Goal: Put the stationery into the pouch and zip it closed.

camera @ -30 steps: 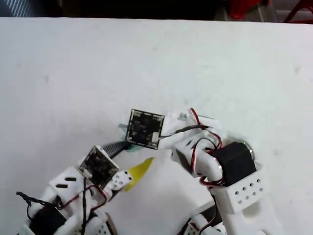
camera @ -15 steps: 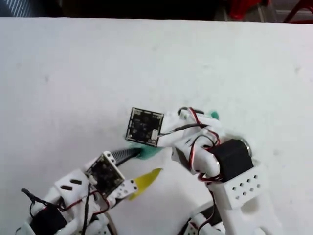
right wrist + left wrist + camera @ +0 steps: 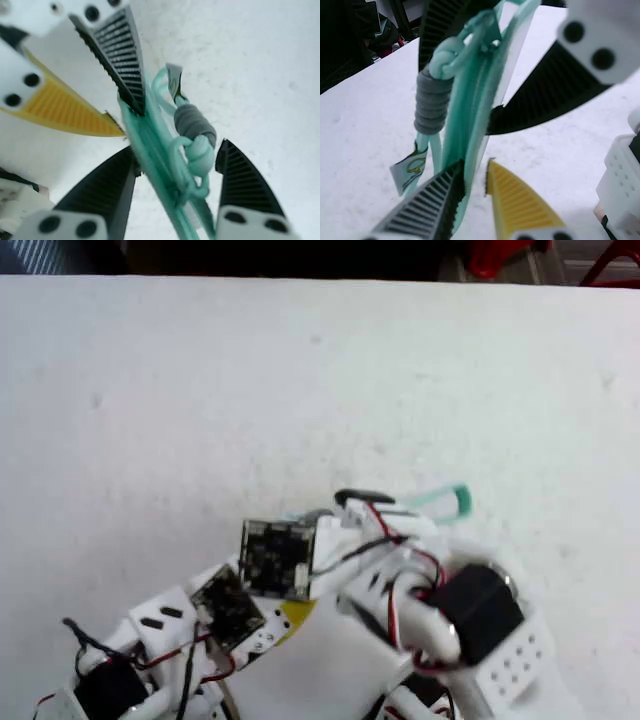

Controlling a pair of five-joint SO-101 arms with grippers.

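left gripper (image 3: 476,169): narrow, pinched on the edge of the pouch (image 3: 470,115). Black ribbed finger (image 3: 427,205) lies against one side of the teal trim, tip of the yellow finger (image 3: 520,210) right at the other side.

right gripper (image 3: 177,147): wide, nothing clamped. It straddles the same teal zipper edge farther along. One black finger (image 3: 100,192) touches the trim. The other black finger stands apart from it, past the zipper pull.

The grippers face each other tip to tip, close together, with the pouch edge running between both pairs of fingers.

Zipper pull: teal cord knotted to a teal ring on the zipper, grey ribbed bead (image 3: 195,122) on the cord, small tag (image 3: 174,77) at the cord's end. Bead sits on the side of the right gripper's free finger.

High view: both arms are bunched at the near edge of the white table (image 3: 200,390), camera boards (image 3: 275,558) side by side. A teal loop (image 3: 445,502) pokes out beyond the right arm. Can't tell whether the zipper is open or closed.
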